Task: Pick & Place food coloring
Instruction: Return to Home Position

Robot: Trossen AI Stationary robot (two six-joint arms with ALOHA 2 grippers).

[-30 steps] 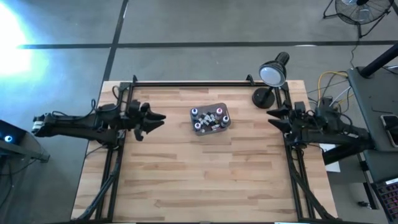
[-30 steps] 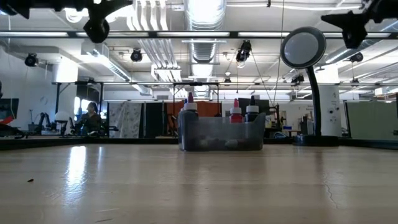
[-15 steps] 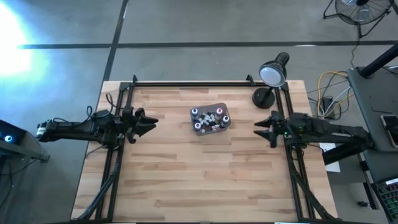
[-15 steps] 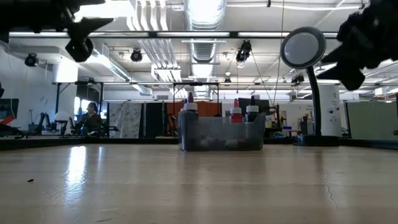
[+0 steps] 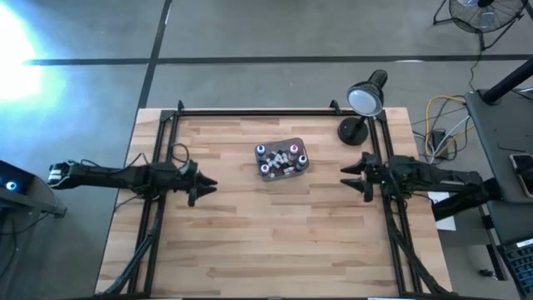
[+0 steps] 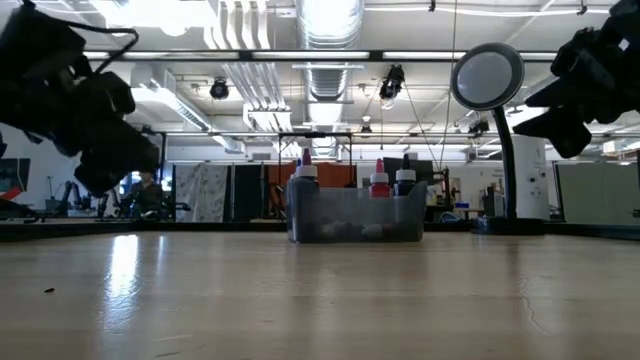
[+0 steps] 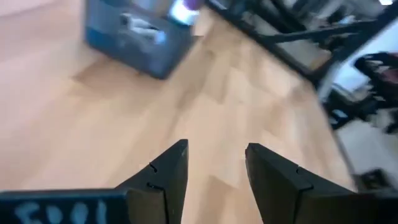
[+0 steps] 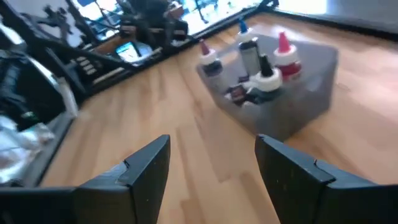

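Observation:
A smoky-grey translucent tub (image 5: 281, 159) stands on the wooden table at centre, toward the far edge. Several tiny food coloring bottles (image 8: 261, 62) with pink, white, blue and dark caps stand and lie inside it; their tops show above the tub's wall in the low view (image 6: 380, 182). My left gripper (image 5: 206, 185) is open and empty above the table, left of the tub. My right gripper (image 5: 346, 176) is open and empty, right of the tub. The tub also shows in the left wrist view (image 7: 134, 40).
A black desk lamp (image 5: 364, 104) stands at the table's far right corner, its round head (image 6: 487, 77) up high. Black frame rails (image 5: 266, 112) run along the far edge and both sides. Bare wood (image 5: 275, 242) lies between the tub and the near edge.
My left gripper has drawn back, then come toward the table's near edge and down. My right gripper has moved toward the tub and down, mostly in the first half second.

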